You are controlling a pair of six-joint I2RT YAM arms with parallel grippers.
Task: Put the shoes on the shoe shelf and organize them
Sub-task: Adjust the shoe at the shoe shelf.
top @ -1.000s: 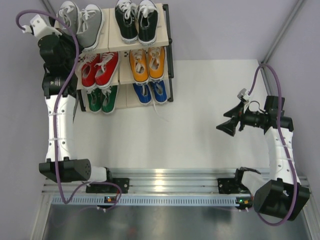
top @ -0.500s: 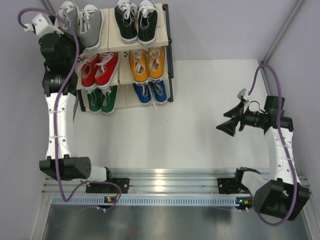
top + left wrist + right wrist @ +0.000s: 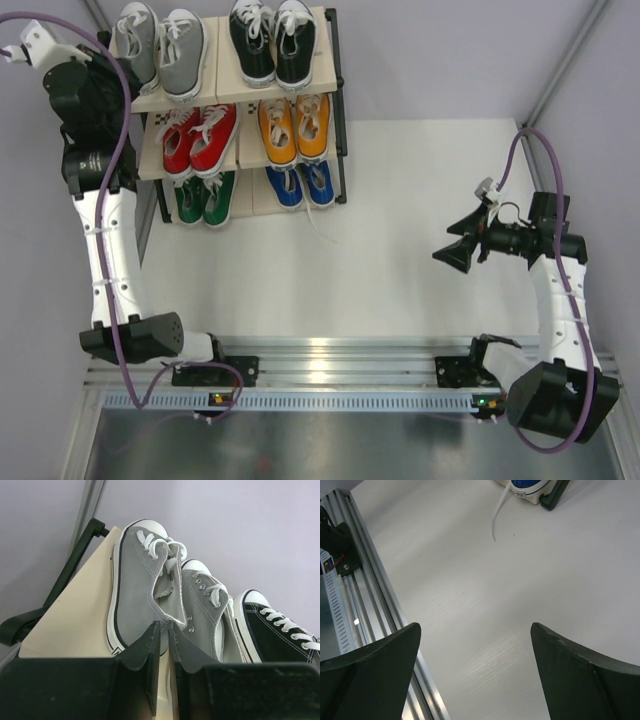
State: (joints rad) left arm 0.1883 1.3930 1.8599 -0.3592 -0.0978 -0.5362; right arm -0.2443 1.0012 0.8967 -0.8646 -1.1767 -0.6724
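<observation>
All six pairs sit on the shelf (image 3: 220, 70), at the far left of the table (image 3: 400, 200). Top board: grey pair (image 3: 160, 45) left, black pair (image 3: 272, 38) right. Middle: red pair (image 3: 200, 135) left, orange pair (image 3: 294, 128) right. Bottom: green pair (image 3: 205, 197) left, blue pair (image 3: 302, 183) right.

Left gripper (image 3: 164, 630): just behind the heels of the grey pair, at the shelf's left end. Fingers parted by only a thin slit, nothing between them.

Right gripper (image 3: 475, 630): well apart from the shelf, over bare table on the right. Fingers spread wide, holding nothing.

One white lace (image 3: 497, 515) trails from the blue pair onto the table (loose end lies flat).
</observation>
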